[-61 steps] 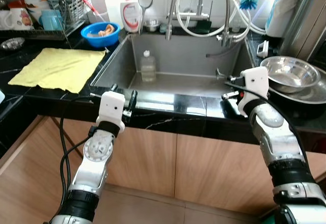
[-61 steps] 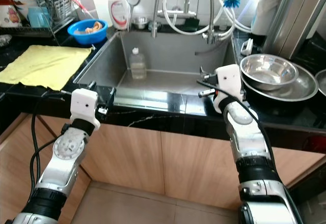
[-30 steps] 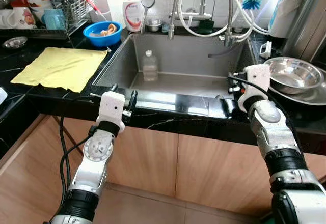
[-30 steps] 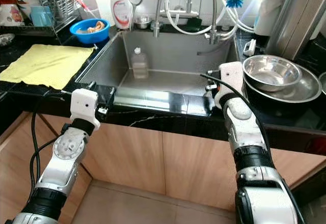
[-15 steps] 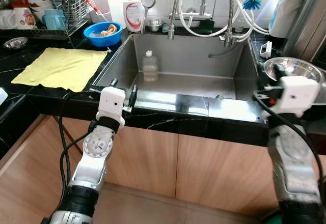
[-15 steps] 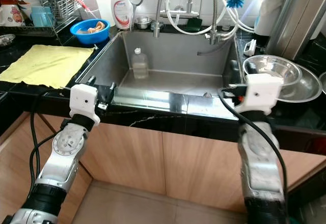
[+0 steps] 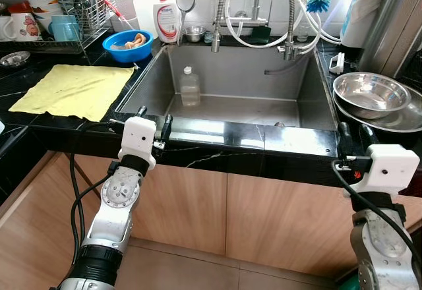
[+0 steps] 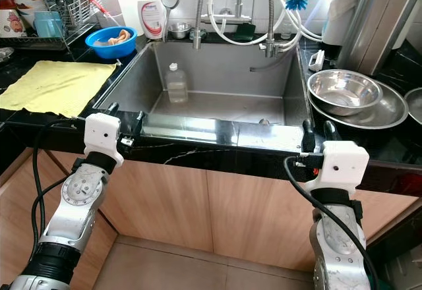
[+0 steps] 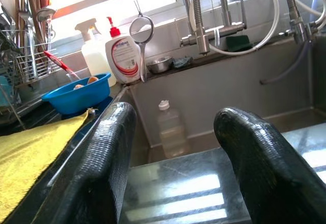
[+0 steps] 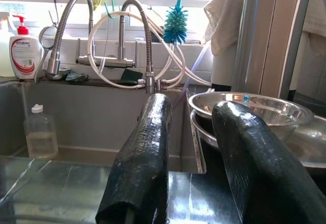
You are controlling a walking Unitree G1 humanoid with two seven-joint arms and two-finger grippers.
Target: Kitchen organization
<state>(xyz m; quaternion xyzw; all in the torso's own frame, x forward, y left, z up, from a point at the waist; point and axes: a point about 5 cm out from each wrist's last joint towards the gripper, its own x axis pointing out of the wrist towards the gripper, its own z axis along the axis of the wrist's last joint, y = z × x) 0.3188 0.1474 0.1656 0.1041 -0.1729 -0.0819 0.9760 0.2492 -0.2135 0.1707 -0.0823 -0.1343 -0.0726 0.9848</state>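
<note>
Bowls [image 7: 371, 94] are stacked just ahead-right of right gripper [image 7: 352, 134], jaws released, empty; left gripper [image 7: 153, 117], also released, is further.

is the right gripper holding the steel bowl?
No. The right gripper is open and empty at the counter's front edge, apart from the steel bowl, which sits nested in a larger bowl.

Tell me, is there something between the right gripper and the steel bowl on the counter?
Nothing visible stands between them. The right gripper is open at the front edge of the counter, and the steel bowl sits further back and to its right, nested in a wider steel bowl. The black counter between them is bare.
</note>
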